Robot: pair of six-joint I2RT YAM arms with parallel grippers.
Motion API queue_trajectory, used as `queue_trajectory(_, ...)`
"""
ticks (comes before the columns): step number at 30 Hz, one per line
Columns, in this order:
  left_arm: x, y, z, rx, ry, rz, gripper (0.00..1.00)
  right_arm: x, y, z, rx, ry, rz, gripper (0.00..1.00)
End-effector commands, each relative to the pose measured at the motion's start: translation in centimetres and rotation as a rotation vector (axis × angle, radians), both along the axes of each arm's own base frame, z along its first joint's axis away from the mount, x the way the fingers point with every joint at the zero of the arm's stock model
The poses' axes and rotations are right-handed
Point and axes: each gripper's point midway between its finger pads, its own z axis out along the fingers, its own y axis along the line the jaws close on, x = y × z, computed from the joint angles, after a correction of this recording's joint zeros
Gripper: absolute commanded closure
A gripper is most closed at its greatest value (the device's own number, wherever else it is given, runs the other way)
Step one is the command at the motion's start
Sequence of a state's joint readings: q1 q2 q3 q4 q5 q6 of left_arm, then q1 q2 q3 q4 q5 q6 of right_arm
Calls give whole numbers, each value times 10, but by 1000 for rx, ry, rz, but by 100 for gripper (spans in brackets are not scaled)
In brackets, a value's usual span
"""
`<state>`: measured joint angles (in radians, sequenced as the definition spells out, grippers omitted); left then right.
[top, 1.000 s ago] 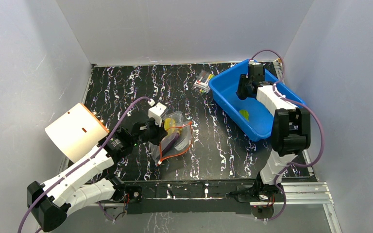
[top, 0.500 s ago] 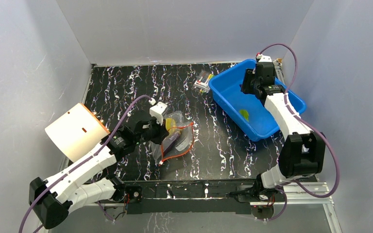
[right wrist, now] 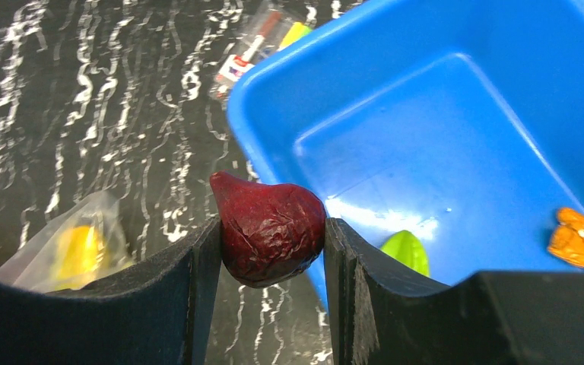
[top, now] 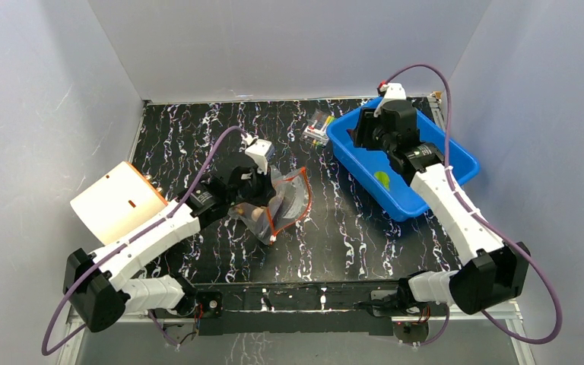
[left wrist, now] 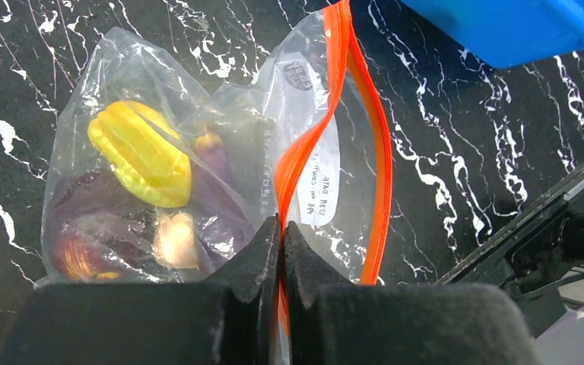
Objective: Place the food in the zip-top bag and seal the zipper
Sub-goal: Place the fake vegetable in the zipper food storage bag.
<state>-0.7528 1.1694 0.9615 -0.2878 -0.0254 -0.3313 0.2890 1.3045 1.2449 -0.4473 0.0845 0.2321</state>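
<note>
Jaws of your left gripper pinching the zipper, strip running straight away, right gripper clamping dark red food, tip up-left in wrist view

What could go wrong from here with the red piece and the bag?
1. The left hand pinches the zipper at one spot, so the bag mouth may stay narrow and the red piece could catch.
2. The right hand grips that rounded piece by its sides; it might slip.
3. A green piece and an orange piece lie in the bin; sealing now would miss them.
</note>
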Motion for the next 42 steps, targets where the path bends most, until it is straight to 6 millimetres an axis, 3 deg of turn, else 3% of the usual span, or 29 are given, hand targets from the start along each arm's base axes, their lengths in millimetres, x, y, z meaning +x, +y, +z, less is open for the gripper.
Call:
queue_trajectory(1, 12, -5, 21, -59, -3, 47, 100, -22, 33, 23, 63, -49, 96, 66)
queue_trajectory(7, 16, -12, 17, -107, 41, 59, 100, -62, 80, 31, 149, -66, 270, 66)
queue_trajectory(13, 19, -15, 25, -143, 42, 66, 100, -104, 123, 19, 216, -17, 431, 66)
queue_trajectory(19, 20, -17, 39, -164, 19, 62, 100, -132, 154, 11, 252, 15, 532, 65)
queue_trajectory(24, 14, -17, 49, -195, 9, 43, 100, -140, 174, -9, 224, 48, 542, 64)
queue_trajectory(30, 5, -19, 54, -237, 16, 17, 100, -132, 187, -34, 177, 105, 532, 63)
queue_trajectory(42, -5, -11, 67, -269, -5, 16, 100, -121, 204, -53, 179, 92, 521, 60)
